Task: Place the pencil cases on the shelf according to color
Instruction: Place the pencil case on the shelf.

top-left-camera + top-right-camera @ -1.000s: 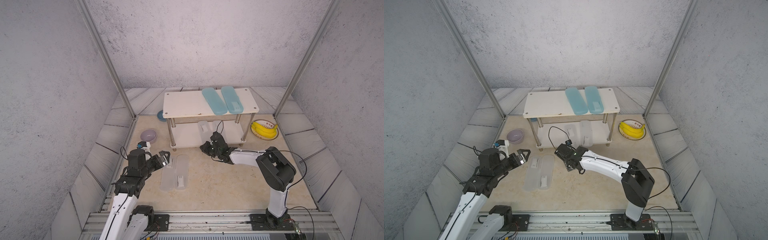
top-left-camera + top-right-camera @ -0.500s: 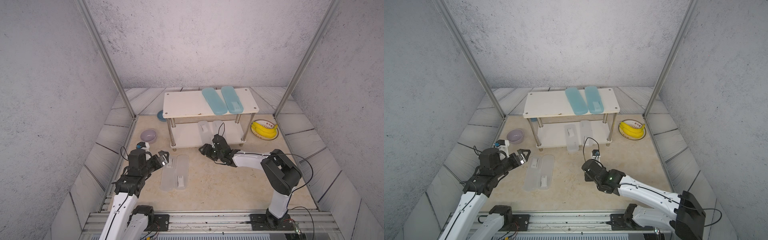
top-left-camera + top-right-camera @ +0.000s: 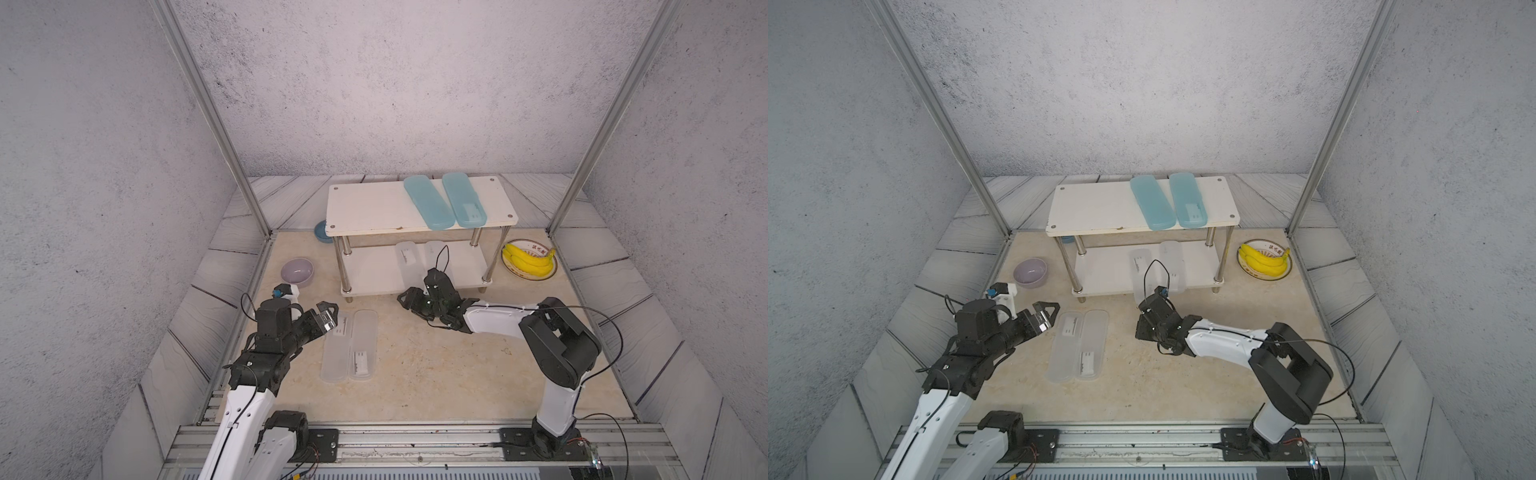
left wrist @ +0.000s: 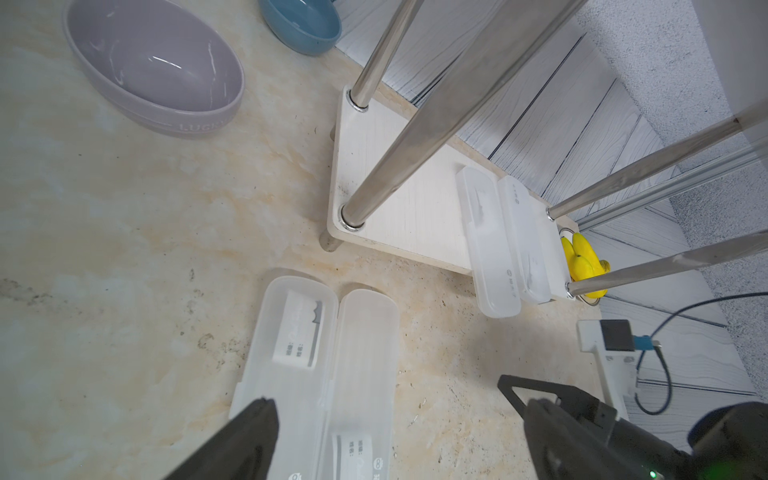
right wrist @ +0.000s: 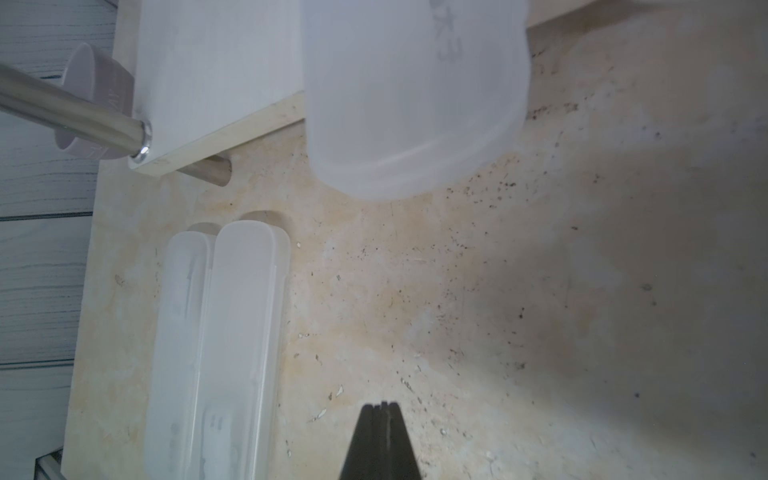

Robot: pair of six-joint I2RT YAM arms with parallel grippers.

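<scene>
On the top board of the shelf [image 3: 374, 208], right end: two teal cases [image 3: 428, 201]. Frosted white cases [image 4: 492, 249] lie two on the lower board, two on the floor, labels [image 4: 297, 332] unreadable. Bowl [image 4: 153, 70] reads "LUCK". Left gripper [image 4: 386, 392] wide, empty; right gripper [image 5: 380, 406] closed, empty.

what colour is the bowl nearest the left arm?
Pale lilac bowl, no pattern; shows best in the left wrist view.

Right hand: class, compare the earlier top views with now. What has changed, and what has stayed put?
The right hand has shut on nothing near the white two-tier shelf; its jaws stood open before. Unchanged: open left hand, two frosted white plastic pencil cases on the beige table, two frosted cases on the lower board, two teal-blue plastic cases on top.
</scene>
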